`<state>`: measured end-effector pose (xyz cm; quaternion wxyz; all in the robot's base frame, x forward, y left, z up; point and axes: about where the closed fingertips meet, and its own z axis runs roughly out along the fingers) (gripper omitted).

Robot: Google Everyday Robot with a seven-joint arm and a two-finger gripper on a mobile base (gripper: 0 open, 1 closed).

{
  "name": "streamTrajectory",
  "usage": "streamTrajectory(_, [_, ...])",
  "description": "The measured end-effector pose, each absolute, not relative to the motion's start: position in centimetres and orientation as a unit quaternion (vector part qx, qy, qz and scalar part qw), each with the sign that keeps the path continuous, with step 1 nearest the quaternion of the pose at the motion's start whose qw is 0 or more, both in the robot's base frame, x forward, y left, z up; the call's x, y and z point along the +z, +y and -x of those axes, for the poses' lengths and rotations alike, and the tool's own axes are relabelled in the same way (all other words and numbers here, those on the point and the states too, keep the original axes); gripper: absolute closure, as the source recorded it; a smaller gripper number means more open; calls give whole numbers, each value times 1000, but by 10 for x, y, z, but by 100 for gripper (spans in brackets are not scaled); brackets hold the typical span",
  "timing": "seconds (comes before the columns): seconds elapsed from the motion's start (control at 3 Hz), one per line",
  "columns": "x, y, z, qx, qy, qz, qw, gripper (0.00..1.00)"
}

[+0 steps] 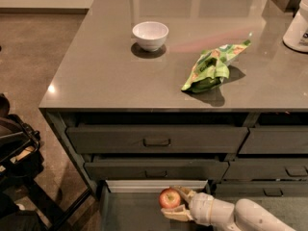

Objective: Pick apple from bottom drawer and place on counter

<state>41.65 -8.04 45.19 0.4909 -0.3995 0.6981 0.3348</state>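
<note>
The small red apple is held between the fingers of my gripper, which is shut on it. The gripper reaches in from the lower right on a white arm and holds the apple over the back of the open bottom drawer, just below its pale back rim. The grey-brown counter lies above the drawer cabinet, well above the gripper.
A white bowl stands on the counter's far left part. A green snack bag lies at centre right. A white container is at the far right edge. Closed drawers sit above the open one. Dark equipment stands at left on the floor.
</note>
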Motion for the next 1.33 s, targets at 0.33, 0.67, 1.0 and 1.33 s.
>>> streamTrajectory(0.33, [533,-60,-402,307,679,434,506,100])
streamTrajectory(0.67, [617,-40,-381,258,662,468,525,100])
streamTrajectory(1.0, [650,-34,-383,224,650,498,528,100])
streamTrajectory(1.33, [648,-35,-382,225,651,498,527,100])
